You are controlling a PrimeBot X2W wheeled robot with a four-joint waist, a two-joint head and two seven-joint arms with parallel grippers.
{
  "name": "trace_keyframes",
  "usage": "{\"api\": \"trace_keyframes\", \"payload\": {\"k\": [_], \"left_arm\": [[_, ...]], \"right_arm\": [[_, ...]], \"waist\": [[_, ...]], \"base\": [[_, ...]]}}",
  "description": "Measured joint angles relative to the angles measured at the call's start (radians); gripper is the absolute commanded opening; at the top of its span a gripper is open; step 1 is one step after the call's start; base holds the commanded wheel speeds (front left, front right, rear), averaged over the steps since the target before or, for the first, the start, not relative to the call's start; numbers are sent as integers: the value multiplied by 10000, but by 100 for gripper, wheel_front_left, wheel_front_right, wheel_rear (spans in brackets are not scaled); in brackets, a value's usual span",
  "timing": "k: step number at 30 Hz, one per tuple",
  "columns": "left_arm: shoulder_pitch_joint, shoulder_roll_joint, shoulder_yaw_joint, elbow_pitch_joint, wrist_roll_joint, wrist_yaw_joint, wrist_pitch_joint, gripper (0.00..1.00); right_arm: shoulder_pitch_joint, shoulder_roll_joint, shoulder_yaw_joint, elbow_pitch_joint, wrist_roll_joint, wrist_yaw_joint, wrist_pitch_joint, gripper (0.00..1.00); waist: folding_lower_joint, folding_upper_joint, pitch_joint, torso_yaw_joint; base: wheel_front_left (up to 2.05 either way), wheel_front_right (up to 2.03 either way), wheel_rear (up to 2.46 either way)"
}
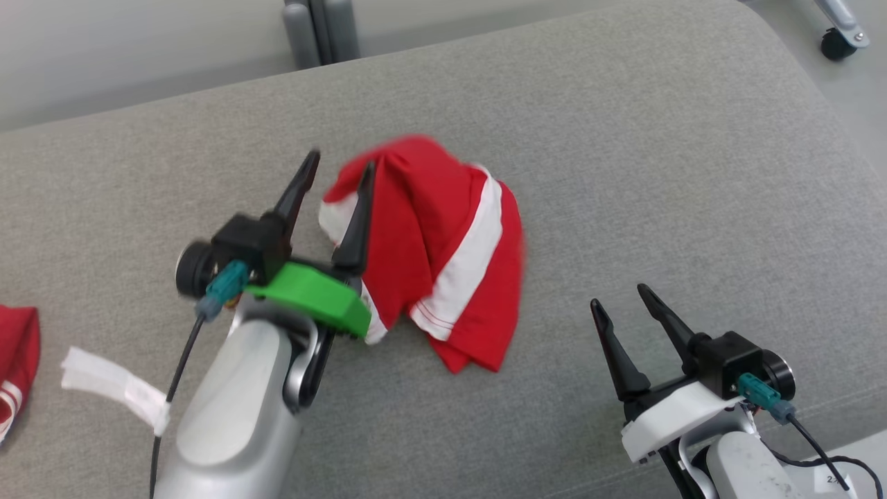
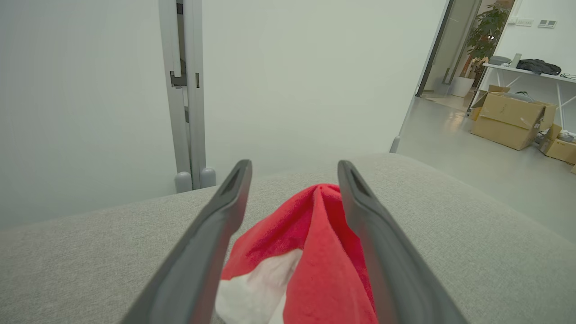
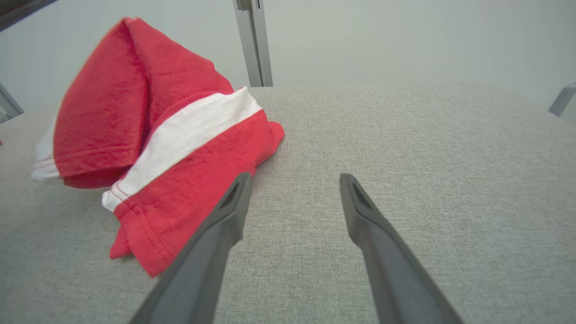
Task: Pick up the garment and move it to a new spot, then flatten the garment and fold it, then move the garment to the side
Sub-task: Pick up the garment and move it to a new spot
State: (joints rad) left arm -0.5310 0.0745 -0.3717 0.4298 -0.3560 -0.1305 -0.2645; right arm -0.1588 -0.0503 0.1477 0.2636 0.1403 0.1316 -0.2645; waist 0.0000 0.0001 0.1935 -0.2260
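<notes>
Grey upholstered bench (image 1: 658, 173), seen from above. Far edge runs along the top; it rounds off at the far right corner, with floor and a castor wheel (image 1: 836, 44) beyond. A grey post (image 1: 322, 31) stands behind the far edge.

Garment (image 1: 443, 242): red with a white stripe, bunched in a loose heap near the bench's middle, part of it raised in a peak. Its top looks blurred.

Left pincer (image 1: 341, 161): wide, at the heap's left side. One finger crosses in front of the red cloth, the other stands over bare fabric. In the left wrist view the peak rises between the two fingers without being pinched.

Right pincer (image 1: 620, 296): wide, holding nothing, over bare bench to the near right of the heap, apart from it.

Open room: broad bare fabric to the right of the garment out to the rounded corner, and a band beyond it up to the far edge. To the left, a clear stretch reaches a white strip (image 1: 114, 388) and a second red cloth (image 1: 15, 360) at the view's left edge.
</notes>
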Motion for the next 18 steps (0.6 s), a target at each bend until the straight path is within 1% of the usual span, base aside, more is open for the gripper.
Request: {"api": "trace_keyframes", "payload": {"k": [3, 8, 10, 12, 18], "left_arm": [[644, 17, 360, 305, 25, 0, 0, 100], [1745, 56, 1457, 234, 288, -2, -2, 100], [2202, 40, 1831, 61, 422, -2, -2, 100], [2659, 61, 1981, -199, 686, -2, 0, 100], [4035, 2, 2681, -1012, 924, -2, -2, 100]], "right_arm": [[33, 4, -29, 35, -2, 0, 0, 100], [165, 10, -136, 71, -19, 0, 0, 100], [264, 13, -176, 84, -44, 0, 0, 100], [335, 12, -219, 109, -54, 0, 0, 100], [711, 12, -228, 182, -102, 0, 0, 100]], "waist": [[0, -1, -55, 133], [0, -1, -339, 520], [0, -1, -479, 685], [0, -1, -660, 845], [0, -1, -1186, 1233]], "base": [[0, 0, 0], [0, 0, 0], [0, 0, 0], [0, 0, 0], [0, 0, 0]]}}
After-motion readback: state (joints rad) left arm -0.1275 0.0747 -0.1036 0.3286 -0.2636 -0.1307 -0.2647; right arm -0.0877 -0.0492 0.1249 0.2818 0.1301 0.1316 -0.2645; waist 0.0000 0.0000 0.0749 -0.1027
